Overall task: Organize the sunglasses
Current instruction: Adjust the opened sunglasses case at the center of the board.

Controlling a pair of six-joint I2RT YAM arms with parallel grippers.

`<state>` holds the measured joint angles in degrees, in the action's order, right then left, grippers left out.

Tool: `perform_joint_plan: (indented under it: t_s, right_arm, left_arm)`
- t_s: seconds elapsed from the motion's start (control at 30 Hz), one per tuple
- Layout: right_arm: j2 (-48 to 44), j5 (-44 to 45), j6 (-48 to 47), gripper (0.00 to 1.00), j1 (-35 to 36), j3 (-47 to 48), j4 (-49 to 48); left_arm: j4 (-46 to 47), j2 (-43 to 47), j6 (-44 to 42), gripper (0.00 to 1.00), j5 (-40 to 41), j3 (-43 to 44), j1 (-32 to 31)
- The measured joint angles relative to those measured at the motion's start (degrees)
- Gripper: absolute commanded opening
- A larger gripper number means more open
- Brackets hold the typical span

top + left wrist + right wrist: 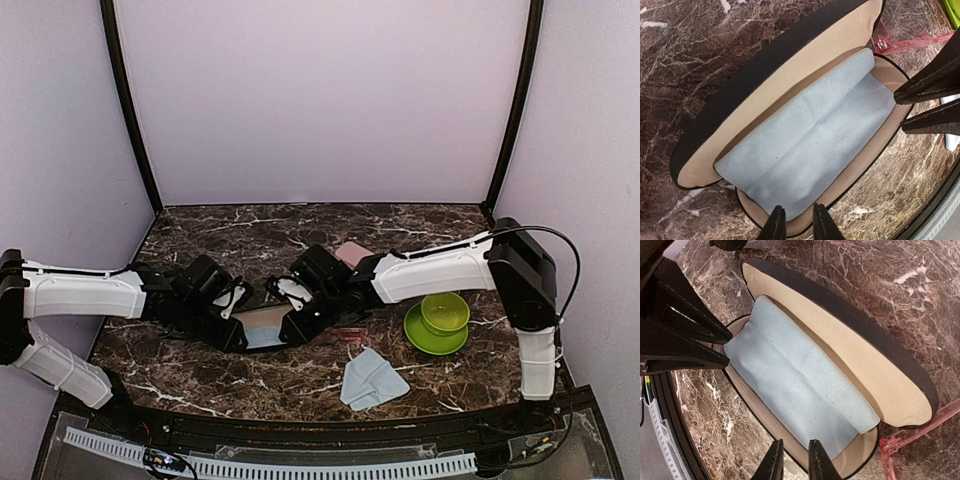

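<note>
Red-pink sunglasses [910, 44], pale blue cloth [810, 140]

Translucent red-pink plastic sunglasses [912, 42] lie flat on the brown marble tabletop [690, 50], just beside one end of the open black hard case [740, 80]; only partly visible.

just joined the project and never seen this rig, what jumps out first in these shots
An open black case with tan lining lies mid-table, a light blue cloth spread inside, with the left fingers and right fingers at opposite ends of its rim. The red-pink sunglasses lie just beside its right end, and a bright green bowl stands on a green plate farther right.
</note>
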<state>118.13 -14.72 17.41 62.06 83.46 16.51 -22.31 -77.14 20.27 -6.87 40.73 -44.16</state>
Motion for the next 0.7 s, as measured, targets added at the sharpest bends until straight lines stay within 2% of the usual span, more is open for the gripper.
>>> perform_joint_plan:
  t_s: [0.7]
  right_arm:
    - [-0.15,-0.02,3.52,0.18,1.33,-6.14,-4.02]
  left_arm:
    - [0.92,-0.11,1.97,0.23,0.83,-2.27,-2.36]
